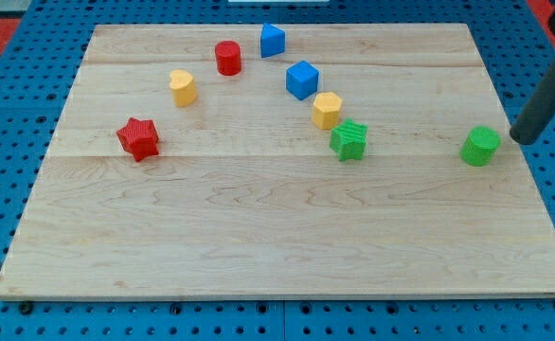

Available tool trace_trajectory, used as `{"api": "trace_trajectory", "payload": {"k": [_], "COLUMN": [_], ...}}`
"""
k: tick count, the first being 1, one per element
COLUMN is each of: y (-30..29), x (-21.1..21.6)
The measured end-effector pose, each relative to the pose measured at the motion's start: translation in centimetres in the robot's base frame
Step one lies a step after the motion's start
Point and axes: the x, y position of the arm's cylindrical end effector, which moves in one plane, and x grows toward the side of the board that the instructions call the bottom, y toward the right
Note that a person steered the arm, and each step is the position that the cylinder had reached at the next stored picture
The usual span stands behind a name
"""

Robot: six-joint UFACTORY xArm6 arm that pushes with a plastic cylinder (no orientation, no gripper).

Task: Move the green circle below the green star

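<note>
my tip [523,140] sits near the board's [259,246] right edge, just right of the green circle [481,146] and slightly above its middle; a narrow gap shows between them, so they look apart, though it is too fine to be sure. the rod [547,99] slants up toward the view's top right corner. there are no jaws here, only this plain rod end, so nothing opens, closes or grips.

the green circle stands on the right side of the board, about level with the green star [349,140] and well apart from it, to the star's right. the space under the star, toward the view's bottom, is bare wood.

the star touches or nearly touches a yellow block [327,110], which looks hexagonal, at its upper left. above that is a blue cube [302,80], and farther up, near the top edge, another blue block [273,41] whose shape i cannot make out. a red cylinder [227,58] stands left of it. a second yellow block [183,87], heart-shaped in look, lies lower left of the red cylinder, and a red star [138,138] sits lower left again, on the board's left side.

the board lies on a blue perforated surface [3,180].
</note>
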Motion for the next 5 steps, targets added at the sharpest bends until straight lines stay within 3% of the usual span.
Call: {"api": "trace_trajectory", "payload": {"k": [1, 2, 3, 4, 5], "y": [-9.5, -12.6, -7.8, -10.3, -17.6], "x": [0.4, 3.7, 2.7, 6.6, 7.9]}}
